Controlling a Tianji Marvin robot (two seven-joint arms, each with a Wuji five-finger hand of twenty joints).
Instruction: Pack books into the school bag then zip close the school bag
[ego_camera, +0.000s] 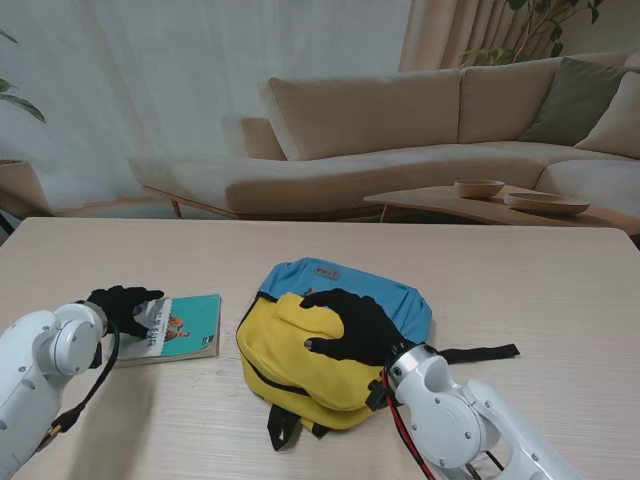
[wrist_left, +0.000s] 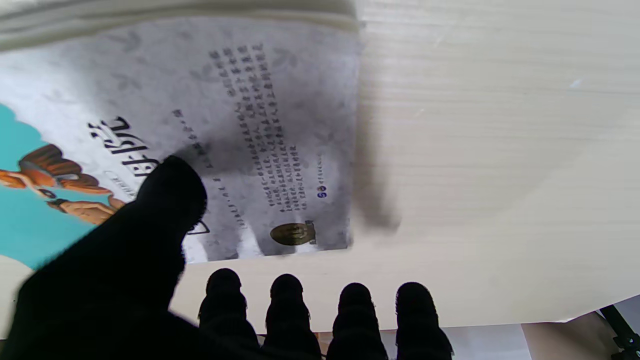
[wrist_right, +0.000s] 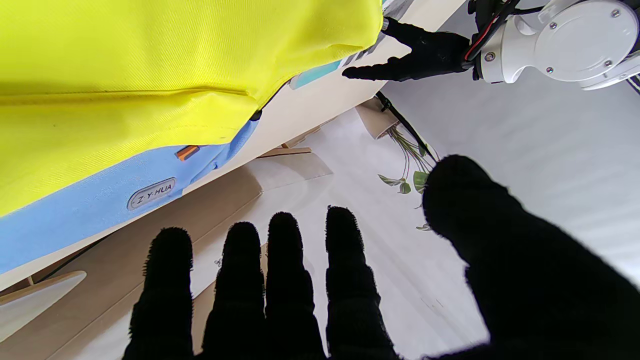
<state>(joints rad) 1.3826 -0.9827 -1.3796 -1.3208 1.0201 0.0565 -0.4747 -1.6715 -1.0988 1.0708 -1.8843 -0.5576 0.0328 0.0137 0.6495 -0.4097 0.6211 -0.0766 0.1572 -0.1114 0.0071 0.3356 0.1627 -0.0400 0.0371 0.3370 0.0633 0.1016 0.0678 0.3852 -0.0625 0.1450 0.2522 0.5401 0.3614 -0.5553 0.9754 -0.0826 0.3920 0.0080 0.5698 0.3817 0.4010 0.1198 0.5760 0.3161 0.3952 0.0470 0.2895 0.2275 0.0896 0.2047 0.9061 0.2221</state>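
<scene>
Yellow and blue, the school bag (ego_camera: 335, 340) lies flat mid-table. I see my right hand (ego_camera: 350, 325) over its yellow front, fingers (wrist_right: 287, 280) straight and close together, gripping nothing. Just left of the bag lies the book (ego_camera: 185, 328), my left hand (ego_camera: 122, 305) at its far-left edge, thumb (wrist_left: 165, 200) over the cover, fingers (wrist_left: 287, 300) side by side.

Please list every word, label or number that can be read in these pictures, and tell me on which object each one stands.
"Z·Y·HUA": on the small oval badge sewn to the blue part of the school bag.
Large dark title characters on the book cover: partly hidden by the left hand, not readable.
Columns of small print on the book cover: too small and blurred to read.
Round gold seal on the book: its text is illegible.
</scene>
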